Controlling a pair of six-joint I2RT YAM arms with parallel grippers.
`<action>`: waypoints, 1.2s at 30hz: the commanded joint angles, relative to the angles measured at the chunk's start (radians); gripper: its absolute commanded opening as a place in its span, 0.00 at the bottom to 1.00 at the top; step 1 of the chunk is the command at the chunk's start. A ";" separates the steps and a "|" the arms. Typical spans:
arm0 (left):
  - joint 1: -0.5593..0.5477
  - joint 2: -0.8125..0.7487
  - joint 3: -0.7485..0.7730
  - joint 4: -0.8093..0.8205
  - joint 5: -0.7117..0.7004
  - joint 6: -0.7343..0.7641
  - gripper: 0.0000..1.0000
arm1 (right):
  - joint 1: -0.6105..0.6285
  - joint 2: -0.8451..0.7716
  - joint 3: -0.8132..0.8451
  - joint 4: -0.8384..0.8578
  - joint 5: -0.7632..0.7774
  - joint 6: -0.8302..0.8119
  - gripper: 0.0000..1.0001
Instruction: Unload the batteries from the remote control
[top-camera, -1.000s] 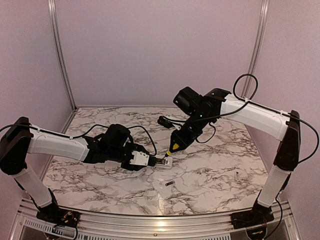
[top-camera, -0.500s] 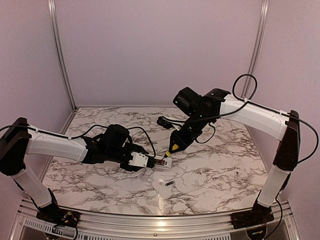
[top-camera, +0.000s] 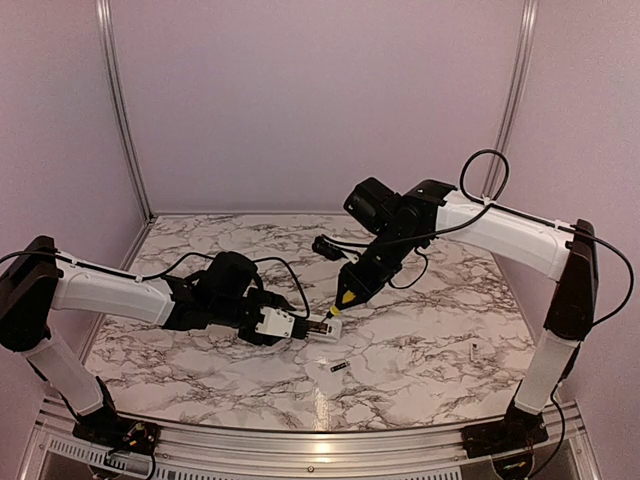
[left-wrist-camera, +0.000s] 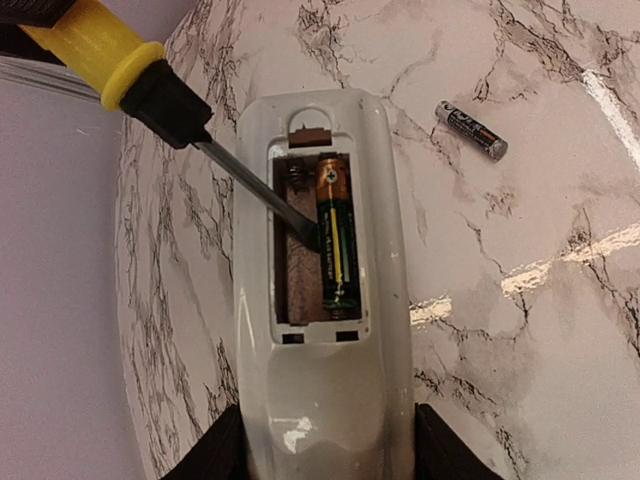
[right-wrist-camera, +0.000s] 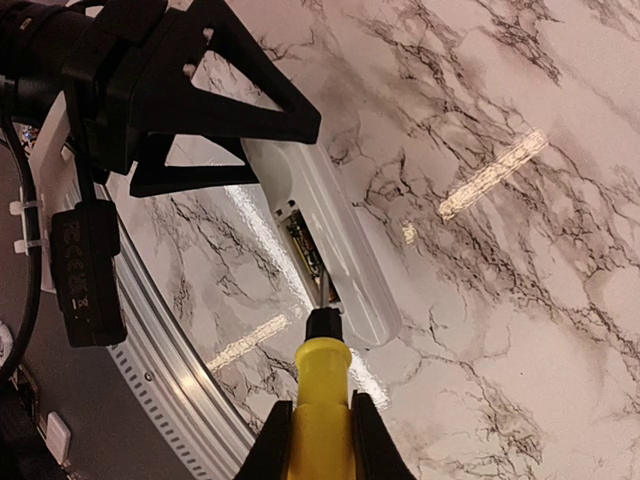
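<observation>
Right gripper (right-wrist-camera: 320, 432) clenched on the yellow handle of the screwdriver (right-wrist-camera: 322, 375), blade down inside the open battery bay of the remote control (left-wrist-camera: 322, 400). Left gripper (left-wrist-camera: 325, 462) clamped across the near end of that white bar, at the bottom of the left wrist view. Mid-frame in the overhead view, low at the marble table (left-wrist-camera: 520, 330); held clear of it, not resting on it.

Tip wedged against the left flank of the last battery (left-wrist-camera: 337, 240), in the right-hand slot, gold cap toward the top of the frame. Left-hand slot bare. Loose battery (left-wrist-camera: 471, 130) already out, lying on the marble at upper right of the wrist view, well apart from the remote control. Halfway there, by the look of it, with the second cell being pried.

Plenty to go wrong from here:
- **Too shallow a bite under the cell:** a skid of the blade over the top, no lift at all.
- **Too hard a lever against the spring load:** a sudden pop, cell flung out and rolling toward the table edge.
- **Sideways push from the shaft against a hold on one end only:** a twist of the remote control between the left fingers, bay swung off line.
- **Sharp tip on label or spring:** a gouge.

Calls for a slow, low lever, tip tucked well under.
</observation>
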 joint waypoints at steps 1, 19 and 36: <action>-0.003 -0.039 -0.019 0.097 -0.029 0.001 0.00 | 0.012 0.026 -0.017 0.010 -0.038 0.006 0.00; -0.001 -0.026 -0.032 0.171 -0.067 0.004 0.00 | 0.012 0.047 -0.008 0.024 -0.034 -0.001 0.00; -0.001 -0.006 -0.059 0.265 -0.126 0.044 0.00 | 0.012 0.084 0.004 0.020 -0.026 -0.021 0.00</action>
